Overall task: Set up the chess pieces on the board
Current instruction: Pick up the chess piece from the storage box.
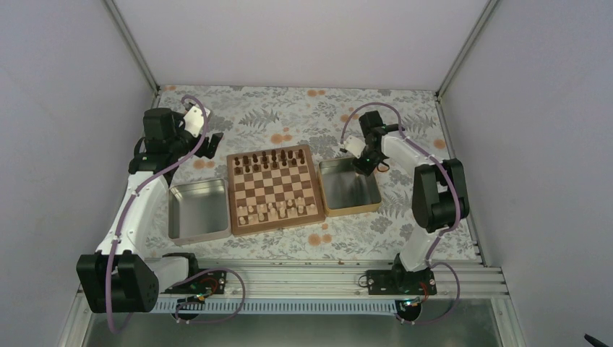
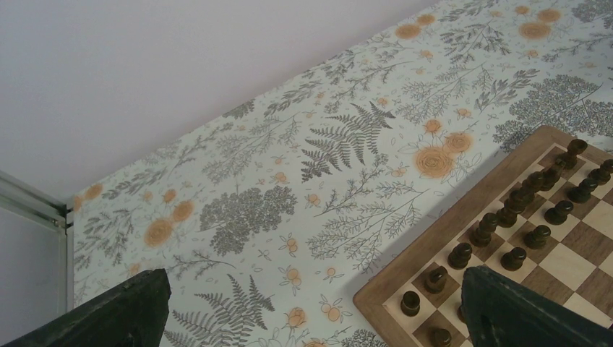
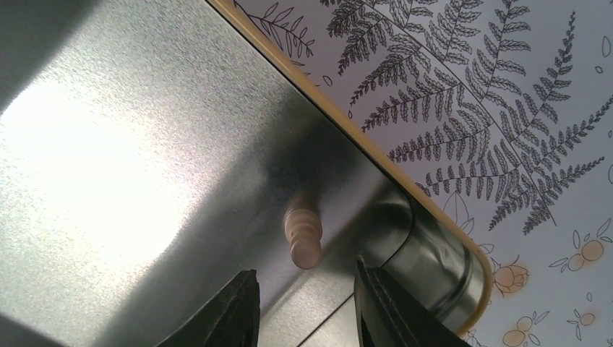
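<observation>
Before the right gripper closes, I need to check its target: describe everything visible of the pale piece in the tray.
The pale piece is small turned light wood with a ringed neck, standing upright on the metal tray near a rounded corner. The partly open right gripper hangs close, not touching.

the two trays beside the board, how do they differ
The left tray is plain metal to its edge; the right tray has a tan rim. The right tray holds a pale chess piece near a corner; the left tray shows none. The right gripper hangs partly open over the right tray; the left gripper, fully open, is beyond the left tray. Both are shiny, shallow and flank the board.
</observation>
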Motion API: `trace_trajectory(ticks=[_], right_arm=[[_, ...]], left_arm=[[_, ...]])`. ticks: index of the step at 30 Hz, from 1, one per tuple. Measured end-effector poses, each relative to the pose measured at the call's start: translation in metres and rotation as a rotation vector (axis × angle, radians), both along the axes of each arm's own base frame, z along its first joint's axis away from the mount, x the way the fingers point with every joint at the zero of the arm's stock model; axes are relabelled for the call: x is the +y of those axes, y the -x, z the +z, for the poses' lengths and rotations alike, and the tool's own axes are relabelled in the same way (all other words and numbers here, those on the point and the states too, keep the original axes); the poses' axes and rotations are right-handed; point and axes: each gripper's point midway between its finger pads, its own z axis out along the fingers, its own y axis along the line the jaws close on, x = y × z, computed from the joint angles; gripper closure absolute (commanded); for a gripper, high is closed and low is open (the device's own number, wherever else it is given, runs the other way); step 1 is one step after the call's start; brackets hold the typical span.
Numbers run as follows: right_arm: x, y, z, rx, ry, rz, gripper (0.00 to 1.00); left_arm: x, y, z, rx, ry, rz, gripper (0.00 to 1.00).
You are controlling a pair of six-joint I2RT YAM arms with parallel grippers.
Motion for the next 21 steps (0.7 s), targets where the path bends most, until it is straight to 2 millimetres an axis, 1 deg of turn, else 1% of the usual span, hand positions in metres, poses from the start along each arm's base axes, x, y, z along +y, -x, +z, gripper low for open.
trace_trajectory(ticks=[9,13,15,18,21], right_arm=[[0.000,0.000,-0.009,0.021,0.004,0.000,0.64],[0.001,0.000,-0.016,0.033,0.005,0.001,0.67],[0.002,-0.001,-0.021,0.039,0.003,0.001,0.71],[0.002,-0.002,-0.027,0.050,0.003,0.003,0.83],[0.003,-0.003,-0.028,0.047,0.002,0.003,0.92]], left_arm=[[0.000,0.000,0.000,0.000,-0.001,-0.001,0.00],[0.000,0.000,0.000,0.000,-0.001,-0.001,0.00],[0.000,0.000,0.000,0.000,-0.001,-0.001,0.00],[0.000,0.000,0.000,0.000,-0.001,-0.001,0.00],[0.000,0.000,0.000,-0.001,-0.001,-0.001,0.00]])
